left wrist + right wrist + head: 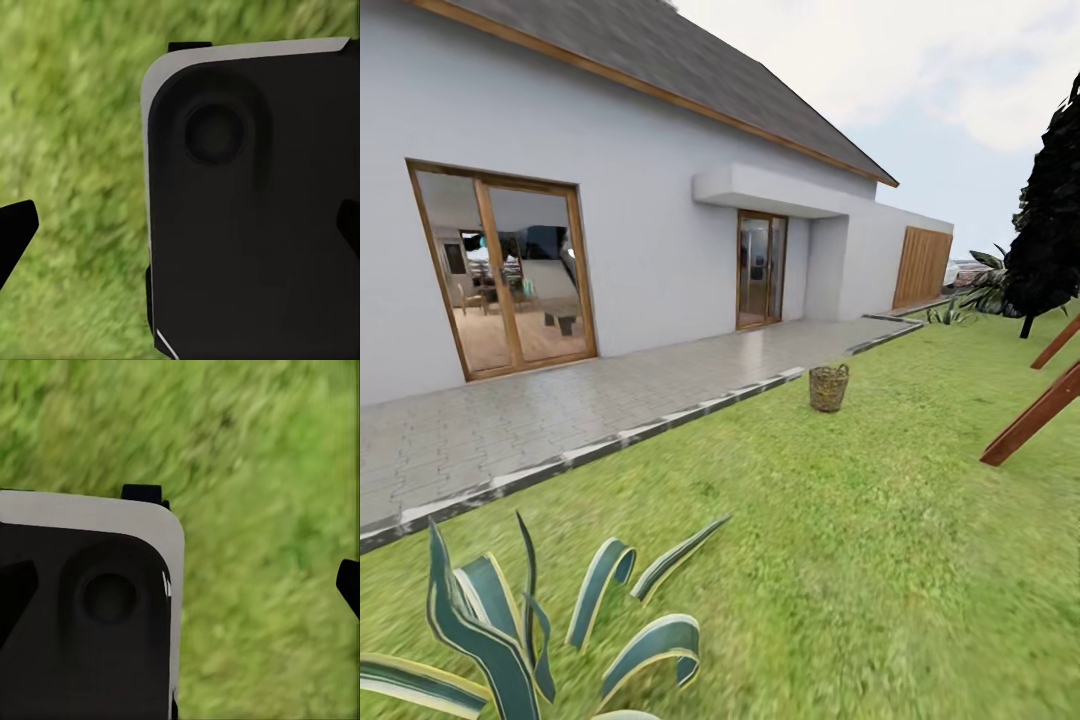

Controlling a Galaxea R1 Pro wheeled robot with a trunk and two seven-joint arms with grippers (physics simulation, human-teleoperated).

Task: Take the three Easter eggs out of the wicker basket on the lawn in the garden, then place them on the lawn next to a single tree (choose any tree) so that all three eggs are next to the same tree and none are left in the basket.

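I am standing on the lawn (pixel 840 520) in the garden, and the wicker basket (pixel 828 387) is far ahead of me. It sits upright on the grass, right beside the edge of the grey paving (pixel 560 410) that runs along the white house (pixel 620 220). I cannot see inside the basket from here, so I cannot tell if the eggs are in it. No egg lies on the grass anywhere I look.

My left gripper (pixel 180 225) hangs over bare grass, with its finger tips far apart and nothing between them. My right gripper (pixel 180 585) is the same, spread wide and holding nothing, above the grass.

A black cone tree (pixel 1050 230) stands at the far right edge of the lawn, and that one would do.

I think the job has hardly started. I must get to the basket, lift out three eggs, and put them all by one tree.
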